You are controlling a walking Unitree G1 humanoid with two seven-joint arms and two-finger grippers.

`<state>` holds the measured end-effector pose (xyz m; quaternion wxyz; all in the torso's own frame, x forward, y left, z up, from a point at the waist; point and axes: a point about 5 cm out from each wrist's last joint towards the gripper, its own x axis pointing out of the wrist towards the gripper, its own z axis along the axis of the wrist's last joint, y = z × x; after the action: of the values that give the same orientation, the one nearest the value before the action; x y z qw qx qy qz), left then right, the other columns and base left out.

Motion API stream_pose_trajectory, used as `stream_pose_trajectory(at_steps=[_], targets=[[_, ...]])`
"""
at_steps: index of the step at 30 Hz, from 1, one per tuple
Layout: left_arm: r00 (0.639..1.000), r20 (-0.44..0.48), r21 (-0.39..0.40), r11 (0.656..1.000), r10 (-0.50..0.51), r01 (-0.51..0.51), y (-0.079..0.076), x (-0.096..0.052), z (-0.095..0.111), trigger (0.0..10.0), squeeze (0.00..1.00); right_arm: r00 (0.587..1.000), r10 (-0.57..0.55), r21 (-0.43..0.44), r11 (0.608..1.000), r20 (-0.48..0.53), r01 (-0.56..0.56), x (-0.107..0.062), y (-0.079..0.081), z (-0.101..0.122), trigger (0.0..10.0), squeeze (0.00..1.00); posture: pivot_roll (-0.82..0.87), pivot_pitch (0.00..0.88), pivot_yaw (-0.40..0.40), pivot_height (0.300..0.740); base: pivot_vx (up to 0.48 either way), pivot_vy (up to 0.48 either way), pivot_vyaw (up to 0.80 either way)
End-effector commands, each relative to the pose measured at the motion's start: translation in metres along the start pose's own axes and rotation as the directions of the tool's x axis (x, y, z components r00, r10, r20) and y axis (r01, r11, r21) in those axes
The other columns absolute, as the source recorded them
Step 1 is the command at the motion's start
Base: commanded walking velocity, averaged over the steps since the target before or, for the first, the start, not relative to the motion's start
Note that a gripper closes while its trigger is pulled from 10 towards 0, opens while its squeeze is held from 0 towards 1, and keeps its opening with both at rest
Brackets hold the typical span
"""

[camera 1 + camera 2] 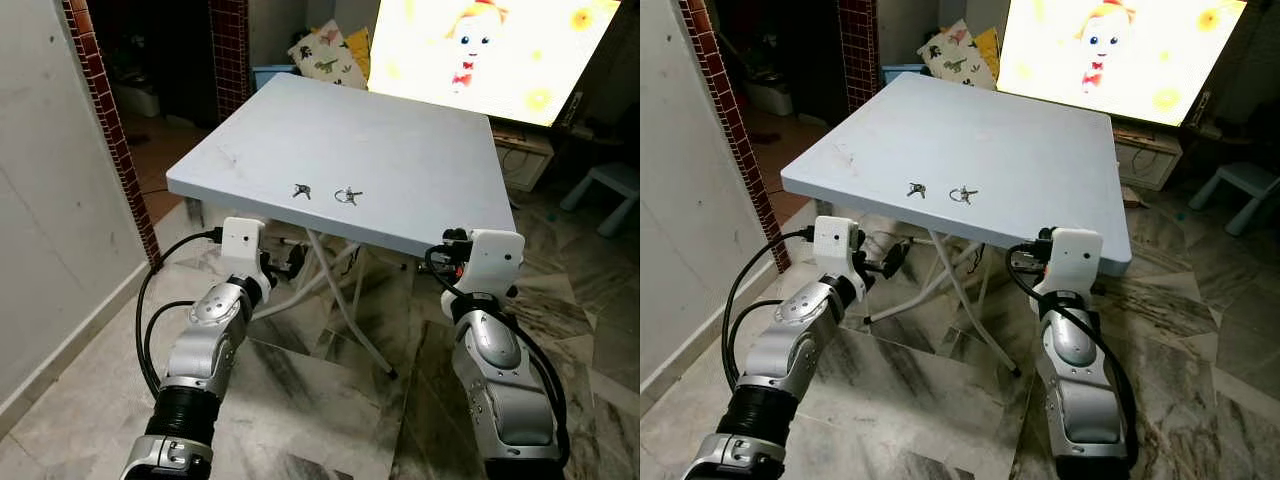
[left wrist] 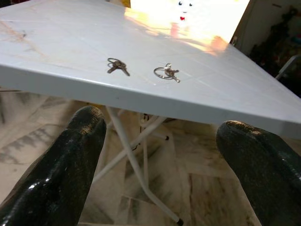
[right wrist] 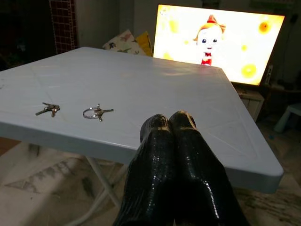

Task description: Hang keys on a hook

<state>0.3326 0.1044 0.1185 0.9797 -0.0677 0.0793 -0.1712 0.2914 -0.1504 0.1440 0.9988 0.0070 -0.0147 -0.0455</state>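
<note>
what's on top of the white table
Two sets of keys lie near the front edge of the table: a small bunch of keys and, beside it, a key ring. Nothing covers the rest of the top.

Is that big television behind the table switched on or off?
On. The flat-screen television glows bright yellow and shows a cartoon character, and its light reflects off the white table.

Both silver arms reach forward and slightly inward, wrists raised. The left end effector [image 2: 157, 155] has its two black fingers [image 2: 70, 160] spread wide apart. The right end effector [image 3: 171, 127] has its fingers [image 3: 155, 155] pressed together, tips touching, holding nothing.
</note>
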Motion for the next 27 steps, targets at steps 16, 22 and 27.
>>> stream_pose_trajectory(at_steps=[16, 22, 27], targets=[[0.999, 0.008, 0.019, 0.999, -0.036, 0.036, -0.0066, 0.0024, 0.0013, 10.0, 0.00, 1.000, 0.024, 0.010, 1.000, 0.013, -0.025, 0.0047, 0.0049, 0.0066, 10.0, 0.00, -0.02, 0.000, -0.114, 0.740, 0.323, 0.000, 0.00], [0.999, 0.002, 0.026, 0.999, -0.036, 0.036, -0.0060, 0.0006, -0.0005, 10.0, 0.00, 1.000, 0.019, 0.011, 1.000, 0.011, -0.019, 0.0036, 0.0035, 0.0049, 10.0, 0.00, -0.02, 0.000, -0.113, 0.740, 0.317, 0.000, 0.00], [0.999, -0.001, 0.026, 0.999, -0.034, 0.034, -0.0057, -0.0012, -0.0019, 10.0, 0.00, 1.000, 0.021, 0.008, 1.000, 0.010, -0.021, 0.0034, 0.0052, 0.0044, 10.0, 0.00, -0.01, 0.000, -0.110, 0.740, 0.318, 0.000, 0.00]])
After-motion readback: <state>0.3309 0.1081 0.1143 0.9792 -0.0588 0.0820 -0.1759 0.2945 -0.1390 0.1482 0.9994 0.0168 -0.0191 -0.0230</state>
